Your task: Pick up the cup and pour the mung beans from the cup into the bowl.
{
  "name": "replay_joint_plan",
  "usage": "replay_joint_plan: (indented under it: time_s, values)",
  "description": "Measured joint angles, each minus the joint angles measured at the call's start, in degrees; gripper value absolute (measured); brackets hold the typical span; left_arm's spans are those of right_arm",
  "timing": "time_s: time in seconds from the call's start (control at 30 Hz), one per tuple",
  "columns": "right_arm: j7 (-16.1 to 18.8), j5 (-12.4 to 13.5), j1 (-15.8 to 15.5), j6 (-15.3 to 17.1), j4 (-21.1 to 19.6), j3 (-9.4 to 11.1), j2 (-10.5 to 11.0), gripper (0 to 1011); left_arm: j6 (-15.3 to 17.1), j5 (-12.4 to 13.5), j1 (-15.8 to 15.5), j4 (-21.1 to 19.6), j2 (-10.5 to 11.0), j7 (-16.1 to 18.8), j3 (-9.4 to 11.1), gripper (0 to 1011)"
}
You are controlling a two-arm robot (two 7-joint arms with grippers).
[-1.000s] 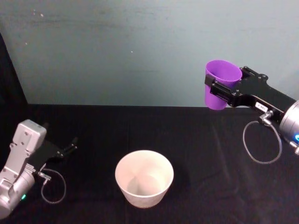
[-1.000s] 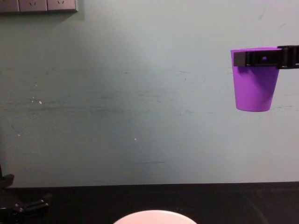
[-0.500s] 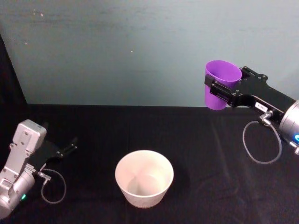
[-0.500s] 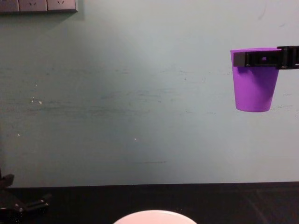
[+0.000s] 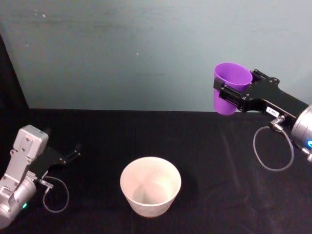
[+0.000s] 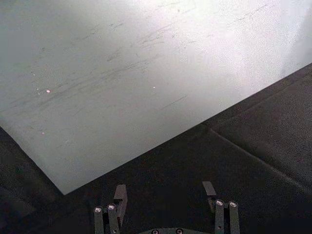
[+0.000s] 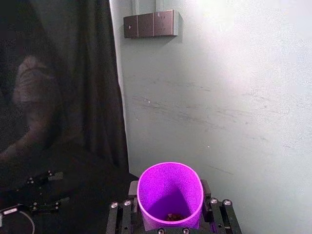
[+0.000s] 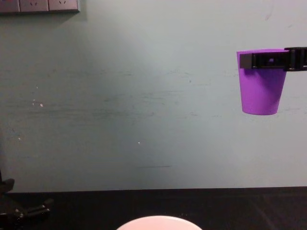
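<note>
Nothing has moved: the right gripper still grasps the upright purple plastic cup, well right of the wide pale bowl. The mung beans remain unpoured; the left gripper lies parked, released.

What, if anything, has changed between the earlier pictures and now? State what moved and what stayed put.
Nothing has visibly changed. The right gripper still holds the cup upright in the air, off to the right of the bowl, with the mung beans still inside. The left gripper stays open, low on the left.
</note>
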Motion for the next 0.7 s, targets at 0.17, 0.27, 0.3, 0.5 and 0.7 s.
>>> replay_joint_plan:
  time_s: [0.17, 0.27, 0.3, 0.5, 0.7]
  values:
    - [0.0, 0.0, 0.0, 0.0, 0.0, 0.0, 0.0, 724, 0.0, 0.0, 0.0, 0.0, 0.0, 0.0, 0.0, 1003]
    - [0.0, 0.0, 0.0, 0.0, 0.0, 0.0, 0.0, 724, 0.0, 0.0, 0.0, 0.0, 0.0, 0.0, 0.0, 1003]
    - [0.0, 0.0, 0.0, 0.0, 0.0, 0.0, 0.0, 726, 0.0, 0.0, 0.0, 0.0, 0.0, 0.0, 0.0, 1003]
    - [0.0, 0.0, 0.0, 0.0, 0.0, 0.0, 0.0, 724, 0.0, 0.0, 0.0, 0.0, 0.0, 0.0, 0.0, 1003]
    - [0.0, 0.0, 0.0, 0.0, 0.0, 0.0, 0.0, 724, 0.0, 0.0, 0.0, 0.0, 0.0, 0.0, 0.0, 1003]
